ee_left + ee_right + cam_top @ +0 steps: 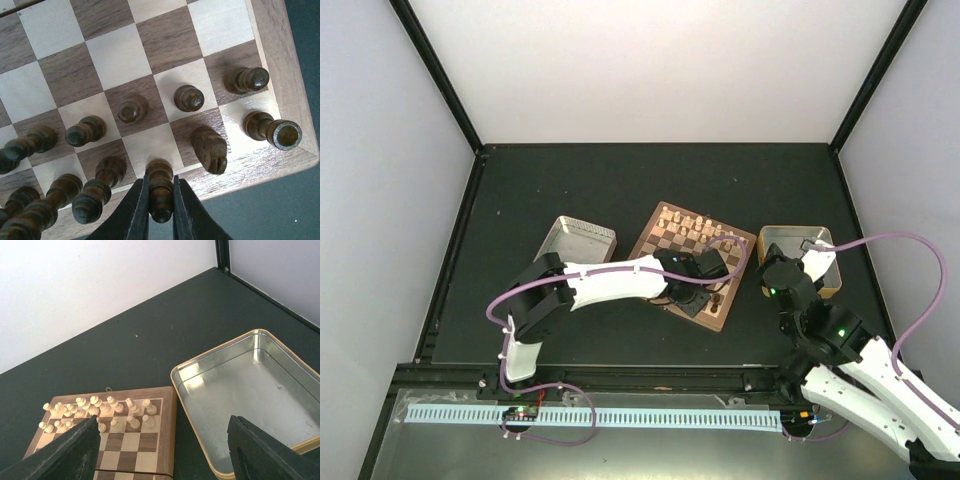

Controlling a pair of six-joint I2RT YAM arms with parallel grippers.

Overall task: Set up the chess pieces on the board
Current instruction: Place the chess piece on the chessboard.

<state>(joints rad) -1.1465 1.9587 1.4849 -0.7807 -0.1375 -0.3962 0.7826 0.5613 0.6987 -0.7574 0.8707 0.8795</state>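
Overhead, the board [692,262], a square of tan and dark brown checks inside a thick wooden rim, lies at an angle on the black tabletop [570,190]. The left tool [705,270] is over its near edge, and the right tool [813,250] hangs off to the side above a metal tray [767,240]. A second tray [582,240] lies beyond the left arm, and pale walls with black corner posts close in the tabletop. From the left wrist, the left tool [160,210] is clamped together on one dark chessman [160,180] standing at the board's edge row. The other chess pieces [189,97] are small, turned and glossy dark brown. A knight [210,149] stands just right of the tool, a rook [272,131] is farther right at the corner, pawns line up beyond, and more crowd to its left. From the right wrist, the right tool [162,422] has its fingers [65,452] spread wide apart. Beyond it to the right is the shiny tray with its gold-coloured rim. Beyond it to the left is the board with cream-white chessmen [100,407] in two rows, and a white wall stands behind.
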